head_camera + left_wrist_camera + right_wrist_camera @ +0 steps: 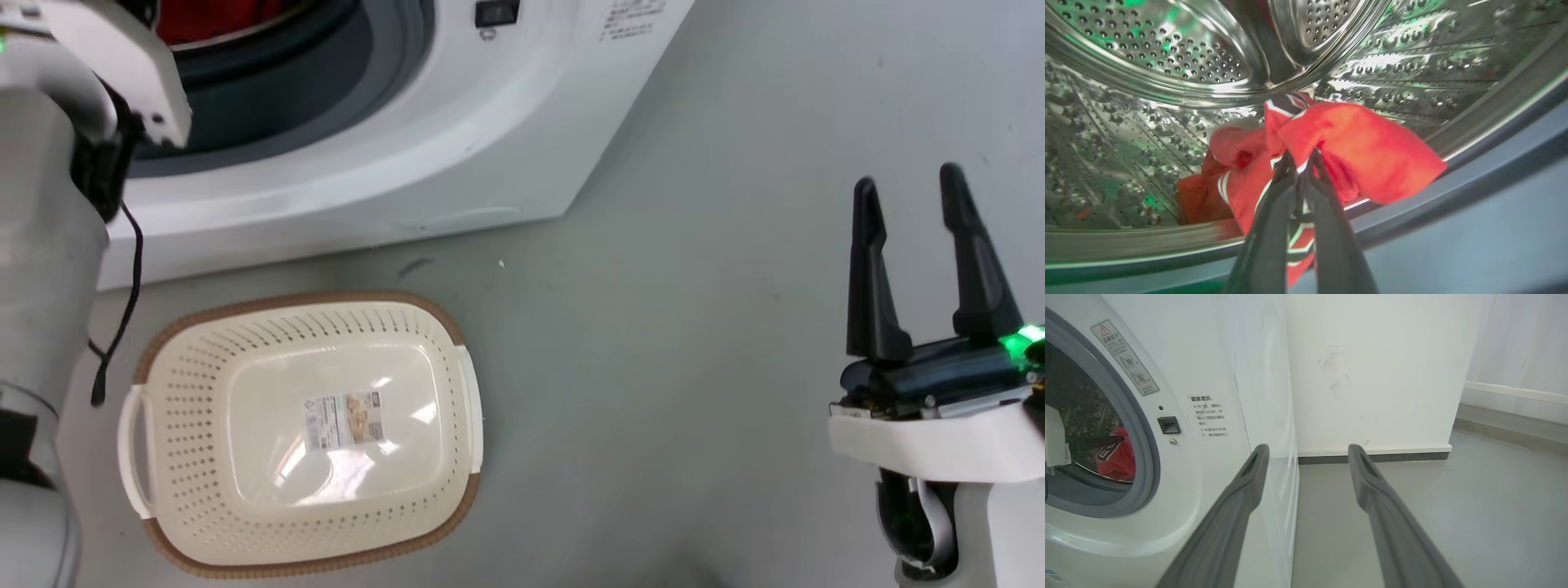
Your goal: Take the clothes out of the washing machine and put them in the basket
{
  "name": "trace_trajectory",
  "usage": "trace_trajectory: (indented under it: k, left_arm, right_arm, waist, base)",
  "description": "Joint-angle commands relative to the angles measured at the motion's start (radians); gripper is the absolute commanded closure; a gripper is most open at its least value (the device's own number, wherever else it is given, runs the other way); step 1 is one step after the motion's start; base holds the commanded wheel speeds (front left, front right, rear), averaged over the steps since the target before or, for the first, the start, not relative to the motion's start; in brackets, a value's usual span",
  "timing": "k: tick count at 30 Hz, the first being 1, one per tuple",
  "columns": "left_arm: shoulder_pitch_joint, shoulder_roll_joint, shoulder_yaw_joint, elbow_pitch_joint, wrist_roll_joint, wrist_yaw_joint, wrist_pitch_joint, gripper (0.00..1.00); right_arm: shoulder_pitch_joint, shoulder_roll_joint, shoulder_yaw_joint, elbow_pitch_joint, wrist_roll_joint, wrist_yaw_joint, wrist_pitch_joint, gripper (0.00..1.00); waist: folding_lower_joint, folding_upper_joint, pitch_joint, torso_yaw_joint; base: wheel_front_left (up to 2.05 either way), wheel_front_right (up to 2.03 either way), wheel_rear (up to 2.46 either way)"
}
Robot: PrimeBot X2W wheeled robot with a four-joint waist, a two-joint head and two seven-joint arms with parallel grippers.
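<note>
Inside the steel drum (1167,61) of the white washing machine (392,147) lie the red clothes (1363,151), bunched at the drum's lip. My left gripper (1301,157) is shut on a fold of this red jersey, its dark fingers pressed together. A patch of red clothes (212,18) shows through the washer's opening in the head view, past my pale left forearm. From the right wrist the red clothes (1116,457) show through the port. The cream basket (302,433) sits empty on the floor before the washer. My right gripper (910,184) hangs open over the floor at right.
Grey floor (653,367) stretches between the basket and my right arm. A white wall (1372,375) with a dark skirting stands beyond the washer's side. A black cable (122,278) hangs from my left arm near the basket's left handle.
</note>
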Motion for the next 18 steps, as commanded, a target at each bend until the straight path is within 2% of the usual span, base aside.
trace_trajectory:
  k: [1, 12, 18]
  left_arm:
    - [0.044, -0.001, -0.016, -0.014, -0.013, -0.001, -0.034, 1.00]
    - [0.257, -0.029, -0.049, -0.099, -0.051, 0.000, -0.129, 1.00]
    - [0.408, -0.031, -0.004, -0.271, -0.004, 0.043, -0.132, 1.00]
  right_arm:
    - [0.024, 0.001, 0.000, 0.010, -0.010, -0.001, -0.002, 0.00]
    - [0.106, 0.001, 0.007, 0.041, -0.034, -0.001, -0.002, 0.00]
    - [0.148, 0.001, 0.010, 0.052, -0.043, -0.001, -0.002, 0.00]
  waist:
    - [0.0001, -0.0001, -0.068, 0.021]
    - [0.0001, -0.0001, -0.222, 0.076]
    - [0.0001, -0.0001, -0.289, 0.106]
  base:
    - [0.00, 0.00, 0.00]
    - [0.00, 0.00, 0.00]
    - [0.00, 0.00, 0.00]
